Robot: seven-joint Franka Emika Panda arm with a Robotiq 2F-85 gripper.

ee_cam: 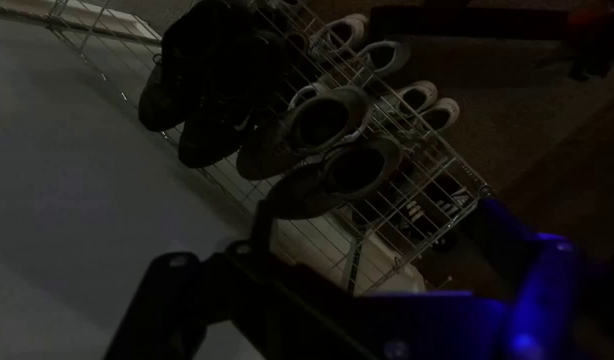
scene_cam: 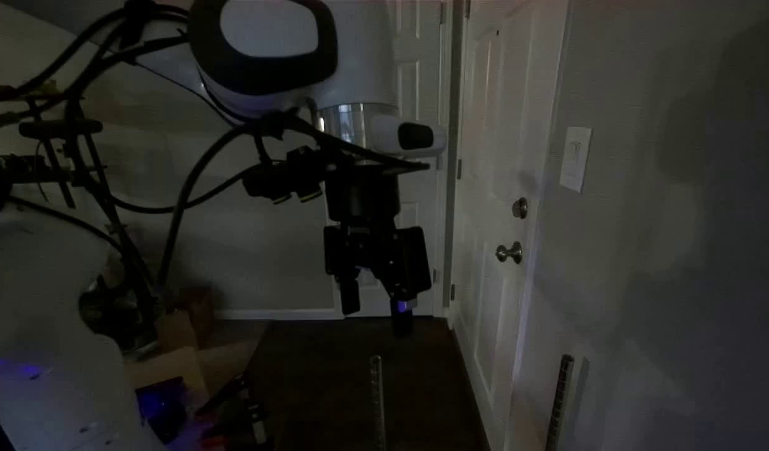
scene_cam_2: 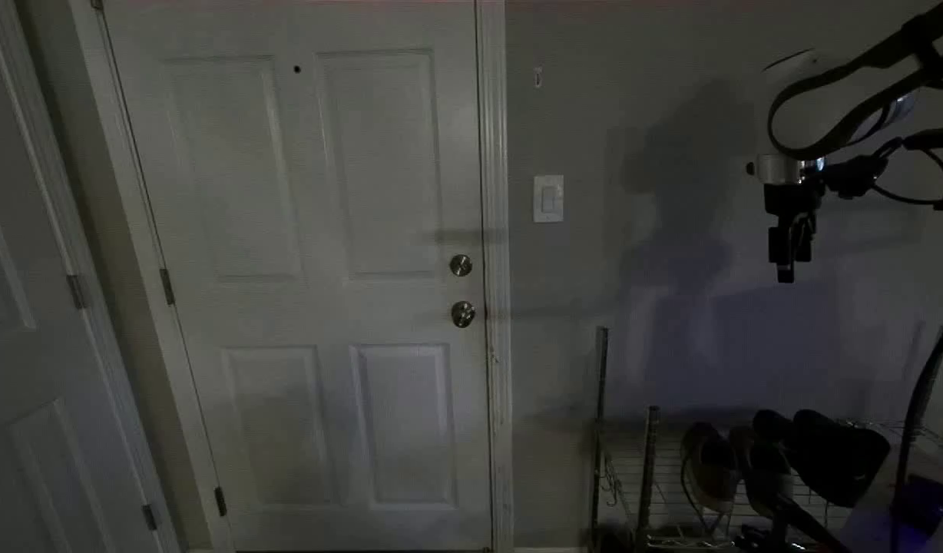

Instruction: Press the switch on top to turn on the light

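Claw (scene_cam: 376,316) and arm (scene_cam: 359,56) are hanging in gloom, the claw pointing downward, and we are seeing its two fingers (scene_cam: 350,297) standing spread, a gap showing between them. In both exterior views we are finding the switch (scene_cam: 575,159), a pale upright plate, sitting on the wall (scene_cam_2: 587,138) well apart from the claw and showing higher than the lower ends of its fingers. In an exterior view a broad shadow (scene_cam_2: 683,192) is falling on that wall between the claw and the switch, while a white door (scene_cam_2: 310,315) is standing on the far side of the switch from the claw, its round knob (scene_cam_2: 463,314) and deadbolt (scene_cam_2: 461,265) showing along the edge nearer the claw. Lower than the claw, a wire rack (scene_cam_2: 650,461) is holding shoes (ee_cam: 297,200). In the wrist view we are looking past the fingers onto several pairs, the darkest ones blurring together. There a blue glow (ee_cam: 529,345) is lighting one side of the claw.
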